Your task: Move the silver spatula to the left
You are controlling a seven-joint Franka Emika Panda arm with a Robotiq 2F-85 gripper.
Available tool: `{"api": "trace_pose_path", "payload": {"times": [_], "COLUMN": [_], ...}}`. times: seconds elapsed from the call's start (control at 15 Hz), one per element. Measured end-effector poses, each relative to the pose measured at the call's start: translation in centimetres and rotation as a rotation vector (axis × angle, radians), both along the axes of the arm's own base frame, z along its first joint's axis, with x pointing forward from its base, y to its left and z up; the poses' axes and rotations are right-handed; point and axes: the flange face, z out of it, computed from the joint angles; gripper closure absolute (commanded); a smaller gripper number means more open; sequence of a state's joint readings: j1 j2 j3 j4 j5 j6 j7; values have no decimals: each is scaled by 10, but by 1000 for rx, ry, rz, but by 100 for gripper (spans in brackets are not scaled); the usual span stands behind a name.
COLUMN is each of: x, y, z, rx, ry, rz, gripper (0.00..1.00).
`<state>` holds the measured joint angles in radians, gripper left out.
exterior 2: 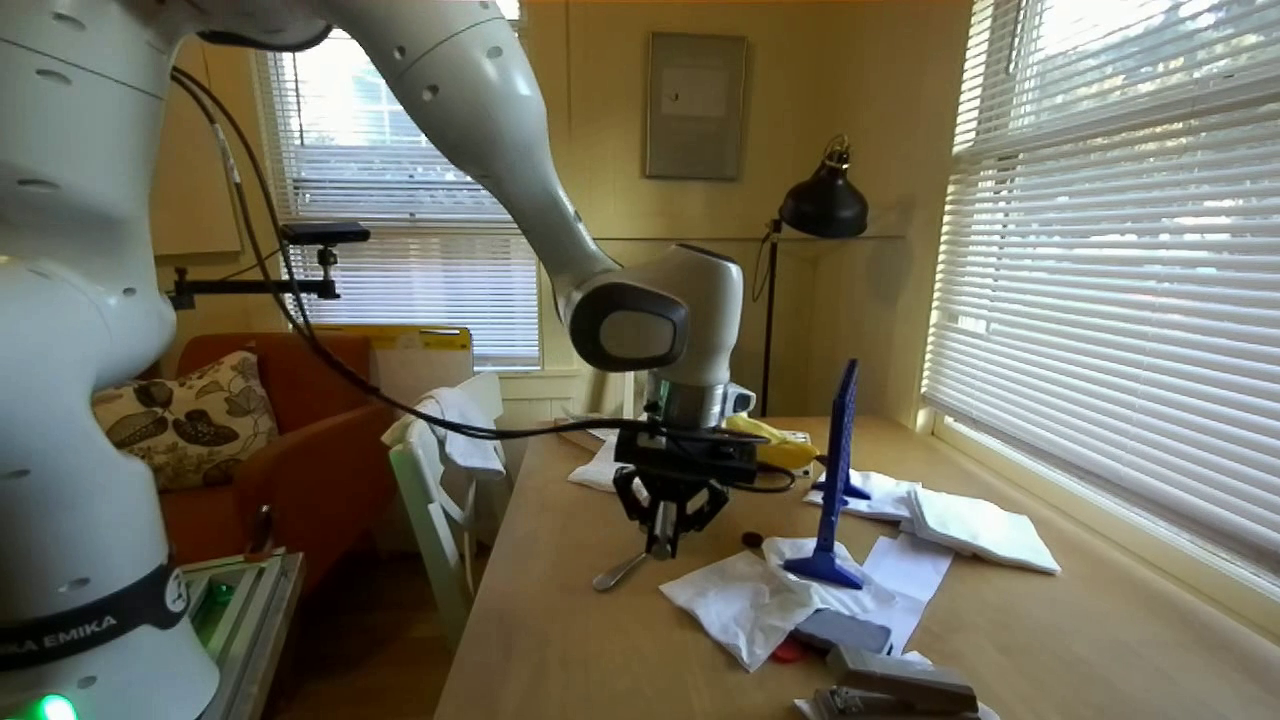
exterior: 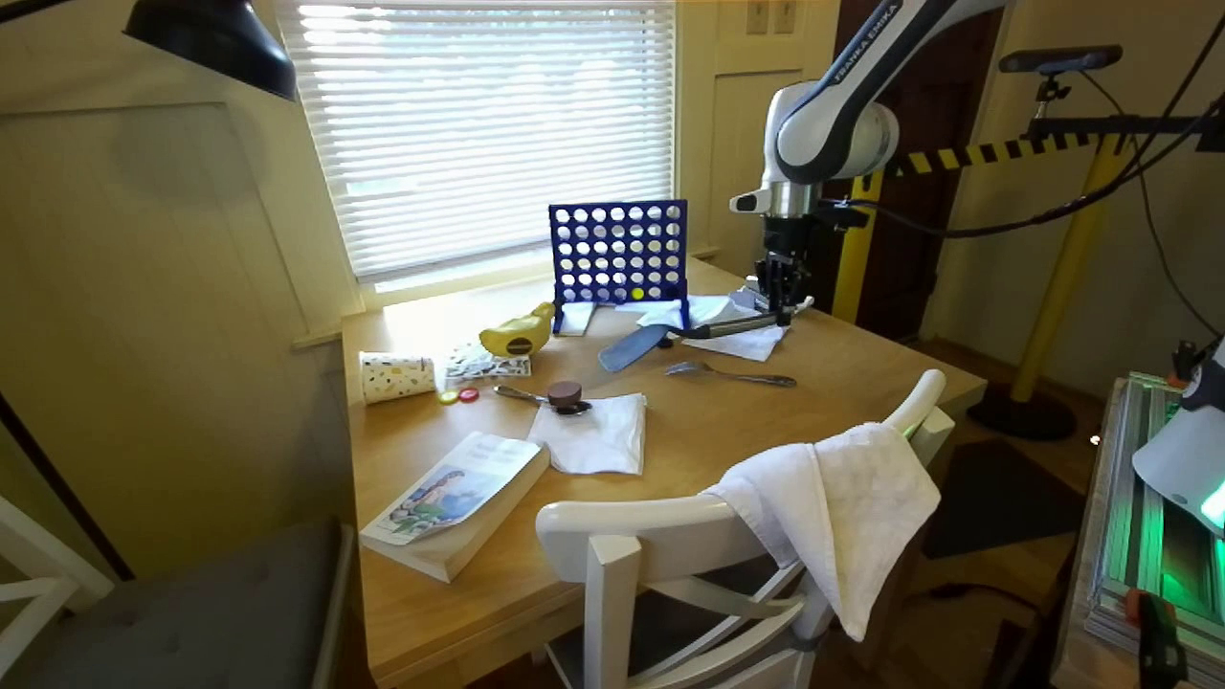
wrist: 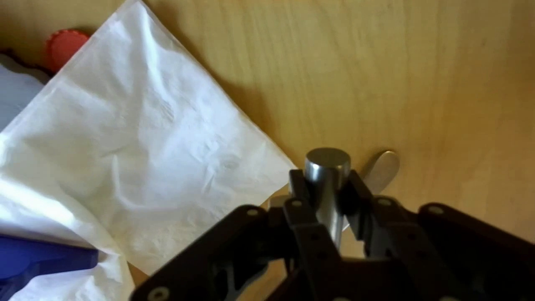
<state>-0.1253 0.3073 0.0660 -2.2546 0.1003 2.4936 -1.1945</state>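
Note:
The silver spatula (exterior: pixel 634 347) has a broad grey blade and a long rounded handle. My gripper (exterior: pixel 785 308) is shut on the end of the handle in an exterior view. In the wrist view the round metal handle end (wrist: pixel 328 169) stands between my fingertips (wrist: pixel 326 188), both pressed against it. The gripper (exterior 2: pixel 662 545) also holds the handle in an exterior view, where the blade is hidden. The handle is above the table and the blade points toward the table's middle. I cannot tell whether the blade touches the table.
A fork (exterior: pixel 746 377) lies beside the spatula. A blue game frame (exterior: pixel 620 251) stands close behind the blade. White napkins (exterior 2: pixel 740 600) and a stapler (exterior 2: pixel 900 685) lie near. A yellow banana-shaped object (exterior: pixel 517 332), book (exterior: pixel 459 502) and cup (exterior: pixel 396 376) are farther off. A chair (exterior: pixel 622 522) borders the table.

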Motion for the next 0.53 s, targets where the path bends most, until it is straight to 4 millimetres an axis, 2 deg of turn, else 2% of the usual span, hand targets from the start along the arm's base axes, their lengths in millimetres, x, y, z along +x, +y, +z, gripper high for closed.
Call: {"api": "trace_pose_path", "payload": {"times": [0.33, 0.4, 0.53], "x": [54, 64, 80], "y": [19, 24, 34], "z": [4, 7, 11], "rx": [-93, -97, -89], "ry": [-54, -72, -95], "rz": [-73, -71, -51], "gripper": [94, 74, 74]}}
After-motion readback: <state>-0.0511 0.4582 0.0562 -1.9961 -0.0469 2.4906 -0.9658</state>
